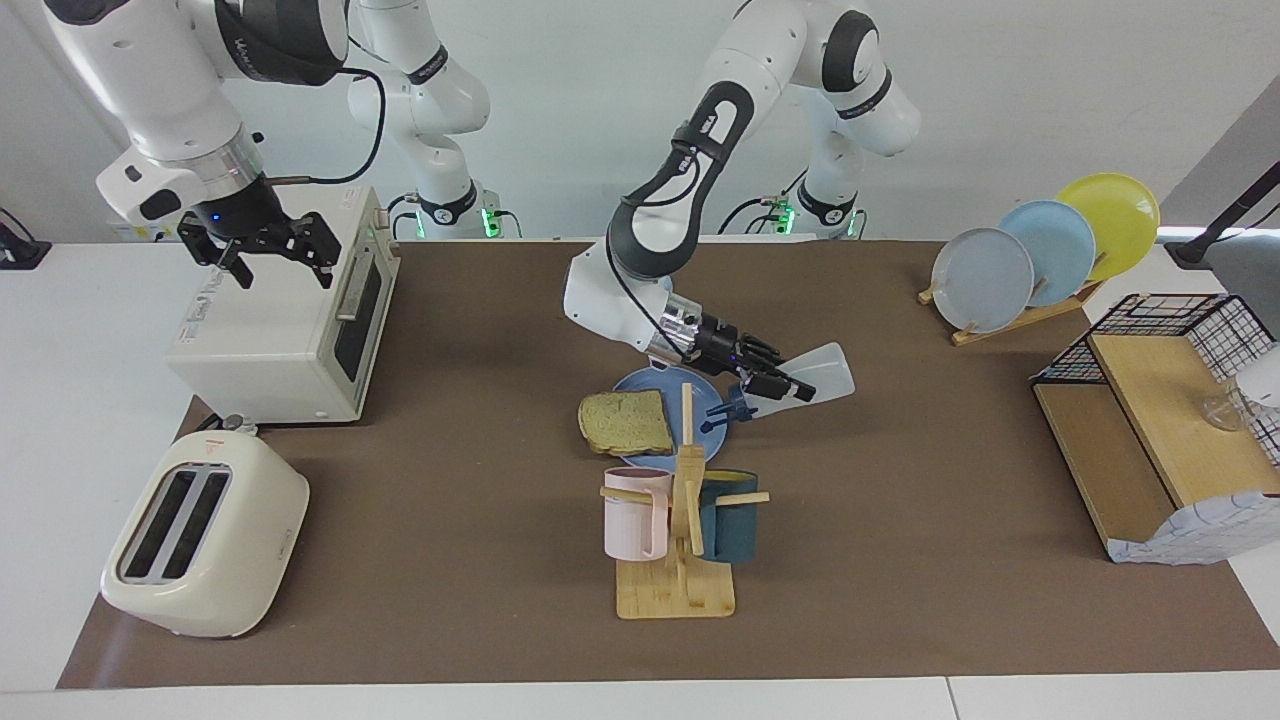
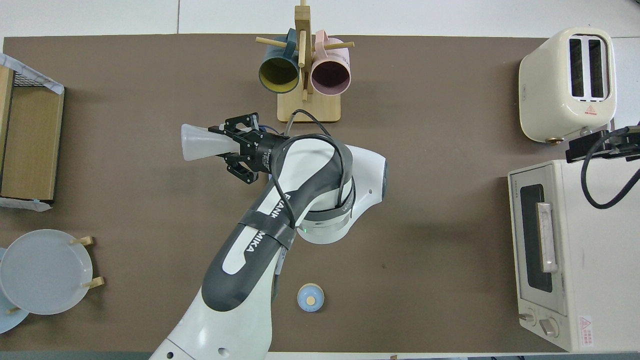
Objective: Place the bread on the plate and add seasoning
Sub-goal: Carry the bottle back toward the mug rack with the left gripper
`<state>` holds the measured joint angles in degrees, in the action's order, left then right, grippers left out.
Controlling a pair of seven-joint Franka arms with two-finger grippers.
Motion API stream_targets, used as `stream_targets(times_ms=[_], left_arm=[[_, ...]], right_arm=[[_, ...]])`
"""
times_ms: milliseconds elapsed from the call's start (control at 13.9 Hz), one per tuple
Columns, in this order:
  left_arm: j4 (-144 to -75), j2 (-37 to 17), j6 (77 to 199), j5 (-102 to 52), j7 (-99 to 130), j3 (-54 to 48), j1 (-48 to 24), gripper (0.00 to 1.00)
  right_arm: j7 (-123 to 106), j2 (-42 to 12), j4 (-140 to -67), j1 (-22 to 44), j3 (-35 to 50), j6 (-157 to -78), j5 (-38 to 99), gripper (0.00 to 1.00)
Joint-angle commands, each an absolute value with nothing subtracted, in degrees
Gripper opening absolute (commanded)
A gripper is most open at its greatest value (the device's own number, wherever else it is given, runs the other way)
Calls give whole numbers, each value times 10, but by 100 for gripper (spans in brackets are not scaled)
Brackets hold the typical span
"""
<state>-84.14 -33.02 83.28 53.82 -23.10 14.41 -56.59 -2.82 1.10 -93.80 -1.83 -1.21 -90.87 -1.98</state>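
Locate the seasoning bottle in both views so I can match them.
Facing view: the seasoning bottle is tilted in the left tool, raised beside the plate, toward the left arm's end.
Overhead view: the bottle lies sideways in the left tool; the arm hides the plate.
Shared landmark: the mug rack.

Left arm (image 2: pixel 260 240) link: "FRANKA" in white letters on the dark band (partly hidden in the overhead view)
Toaster (image 2: pixel 567 82) top: red warning triangle
Oven (image 2: pixel 575 255) corner: red-and-white warning sticker, wording unreadable
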Motion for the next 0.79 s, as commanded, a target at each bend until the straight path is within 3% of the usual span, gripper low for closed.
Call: stream_targets(times_ms=[0,359,717], left_arm=[[-859,-291,888,492,-171,141,-532,0],[-893,-201,954,397,-171,141,-483,0],[-916,-158,1054,309,-131,140,-418,0]], right_arm=[[-30,24,-953,-25,-8,-914,-17,100],[-30,24,-953,-25,-7,-914,-17,100],[-30,24,-953,-25,-8,-914,-17,100]])
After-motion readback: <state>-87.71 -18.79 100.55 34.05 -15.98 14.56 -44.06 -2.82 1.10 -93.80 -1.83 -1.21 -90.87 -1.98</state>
